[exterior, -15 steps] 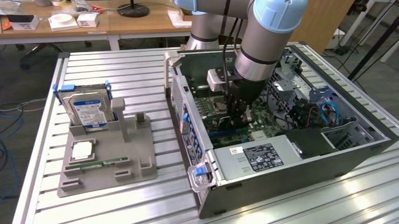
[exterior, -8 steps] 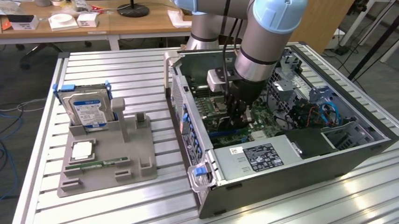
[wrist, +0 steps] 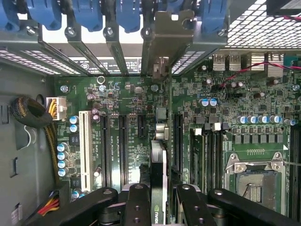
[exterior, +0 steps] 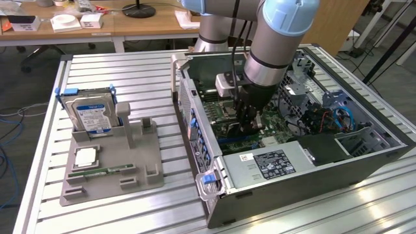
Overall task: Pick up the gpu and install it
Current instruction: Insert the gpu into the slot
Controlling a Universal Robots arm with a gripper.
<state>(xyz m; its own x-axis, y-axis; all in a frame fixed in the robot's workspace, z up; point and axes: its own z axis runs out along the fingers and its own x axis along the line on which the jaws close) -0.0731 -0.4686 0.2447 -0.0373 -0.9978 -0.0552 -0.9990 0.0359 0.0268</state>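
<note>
I have the arm reaching down into the open computer case (exterior: 364, 146), which lies on its side on the slatted table (exterior: 130, 73). The gripper (wrist: 160, 200) is clenched on the gpu (wrist: 159, 160), holding it edge-on between its fingers (wrist: 137, 205), one on each face of the card. The card stands upright over the motherboard (wrist: 235, 101), its lower edge in line with one of the long black expansion slots (wrist: 121, 146), its silver end bracket (wrist: 165, 35) up against the rear slot openings of the case. Whether the edge connector is seated I cannot tell. I judge the card light and stiff but fragile: thin board, small parts on its surface, a connector that will not forgive a tilt. A hold on the flat faces near the top edge, as now, seems right. Outside the case, the grey holder tray (exterior: 110, 165) carries the hard drive (exterior: 91, 114) upright and a memory stick (exterior: 101, 170) standing on its long edge.
</note>
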